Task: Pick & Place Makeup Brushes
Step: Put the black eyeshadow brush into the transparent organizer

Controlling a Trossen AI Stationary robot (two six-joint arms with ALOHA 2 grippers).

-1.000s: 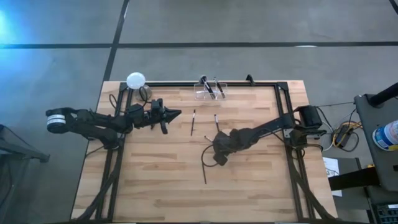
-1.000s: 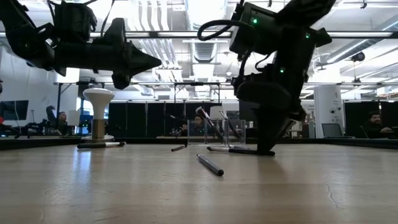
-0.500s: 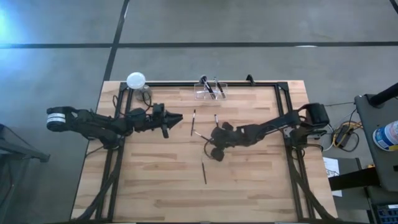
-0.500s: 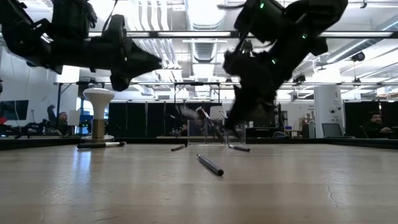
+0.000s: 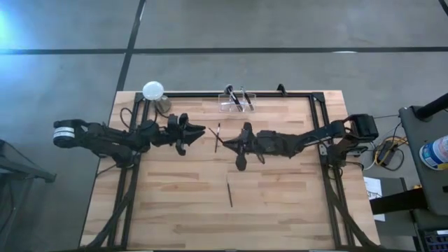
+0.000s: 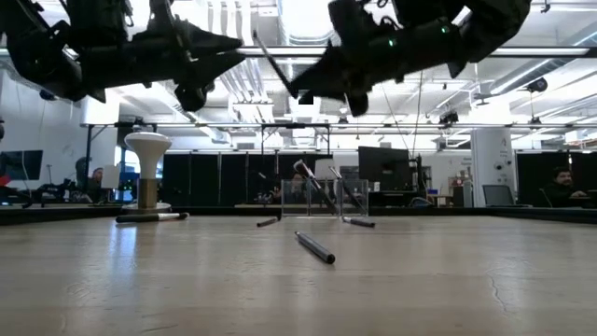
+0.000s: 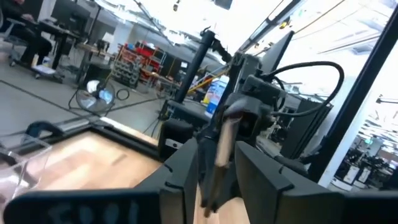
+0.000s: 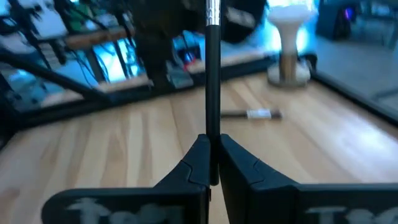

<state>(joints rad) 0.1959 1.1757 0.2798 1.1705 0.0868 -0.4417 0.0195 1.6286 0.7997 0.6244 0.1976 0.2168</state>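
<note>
Makeup brushes are scattered across the wooden table (image 5: 175,210), and one of them is up in the air. The right gripper (image 5: 238,144) has its fingers clenched on a slim dark brush (image 8: 213,81), holding it well above the table near the middle; from table height the held brush slants up and out of the fingers toward the other arm, and in the right wrist view its handle stands straight out between the two closed fingers (image 8: 193,165).

Facing it from the left side, the left gripper (image 5: 198,131) hangs at about the same height with its fingers parted and nothing between them. In the left wrist view the two dark fingers (image 7: 180,174) stand apart, and the right arm with its brush shows through the gap, farther off.

On the table below, one loose brush (image 5: 229,194) lies alone toward the near side, and from the low camera it is the closest one, pointing roughly toward the viewer (image 6: 315,246). Another brush (image 5: 218,134) lies between the two grippers, nearer the far edge. At the far edge a clear holder (image 5: 236,103) has a couple of brushes leaning in it. A white ball-topped stand (image 5: 152,90) sits at the far left corner, with a further brush (image 6: 149,217) lying on the table just beside its base.
</note>
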